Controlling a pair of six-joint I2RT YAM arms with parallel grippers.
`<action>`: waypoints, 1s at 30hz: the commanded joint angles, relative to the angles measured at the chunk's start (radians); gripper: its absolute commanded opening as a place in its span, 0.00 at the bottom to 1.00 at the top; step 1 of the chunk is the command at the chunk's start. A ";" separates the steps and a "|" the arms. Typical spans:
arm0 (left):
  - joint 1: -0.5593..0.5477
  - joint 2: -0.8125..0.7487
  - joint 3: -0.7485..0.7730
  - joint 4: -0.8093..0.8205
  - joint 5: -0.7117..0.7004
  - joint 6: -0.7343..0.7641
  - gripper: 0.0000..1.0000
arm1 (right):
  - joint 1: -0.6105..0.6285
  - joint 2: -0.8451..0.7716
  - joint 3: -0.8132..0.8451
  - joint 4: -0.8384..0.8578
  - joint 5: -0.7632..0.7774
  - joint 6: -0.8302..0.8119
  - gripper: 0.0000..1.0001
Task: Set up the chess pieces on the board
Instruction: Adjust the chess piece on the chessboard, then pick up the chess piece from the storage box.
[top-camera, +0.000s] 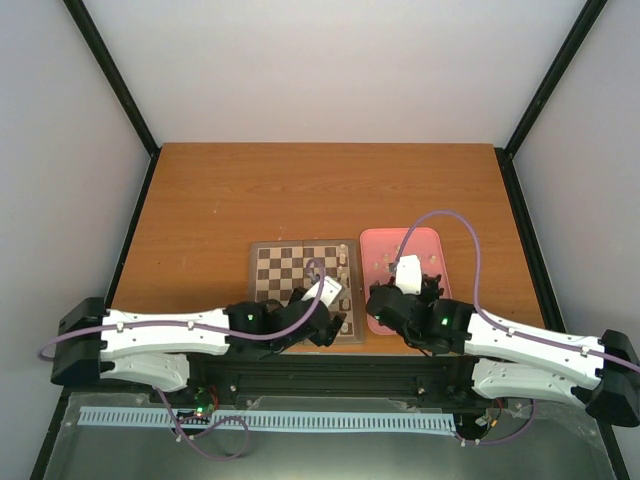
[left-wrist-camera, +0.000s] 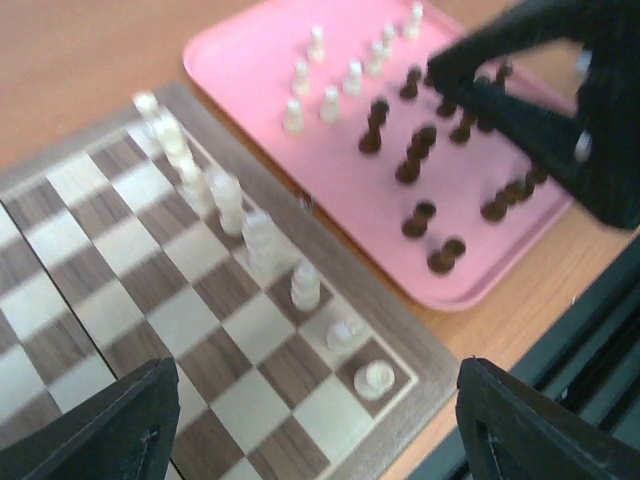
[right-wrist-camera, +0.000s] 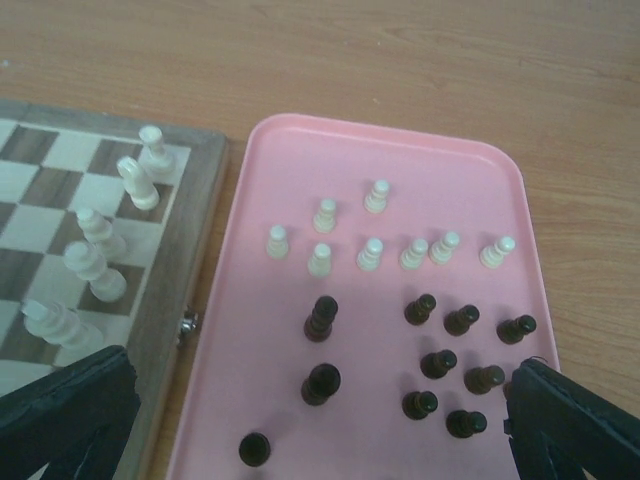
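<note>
Chess pieces (left-wrist-camera: 304, 285) lie ahead of left fingers (left-wrist-camera: 110, 425) and right fingers (right-wrist-camera: 60, 415), both gaping, empty.

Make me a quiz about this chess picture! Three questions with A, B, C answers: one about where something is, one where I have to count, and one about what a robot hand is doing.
1. Where on the board do the cream chessmen stand?
A. In the middle
B. Along the edge beside the pink tray
C. Along the edge far from the tray

2. How many cream pieces stand in the tray?
A. Three
B. Fifteen
C. Eight

3. How is the right gripper?
A. Open, holding nothing
B. Shut, with nothing in it
C. Shut on something

Answers:
1 B: the row runs along the border next to the tray.
2 C: the right wrist view shows eight.
3 A: its fingers stand wide apart and grip nothing.
</note>
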 joint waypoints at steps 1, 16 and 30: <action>-0.005 -0.017 0.134 -0.074 -0.135 0.098 0.78 | -0.026 0.021 0.077 -0.002 0.029 -0.005 1.00; 0.656 0.136 0.439 0.066 0.098 0.281 0.81 | -0.504 0.263 0.269 0.198 -0.269 -0.284 1.00; 1.052 0.386 0.668 0.002 0.368 0.356 0.81 | -0.733 0.749 0.571 0.192 -0.499 -0.456 0.61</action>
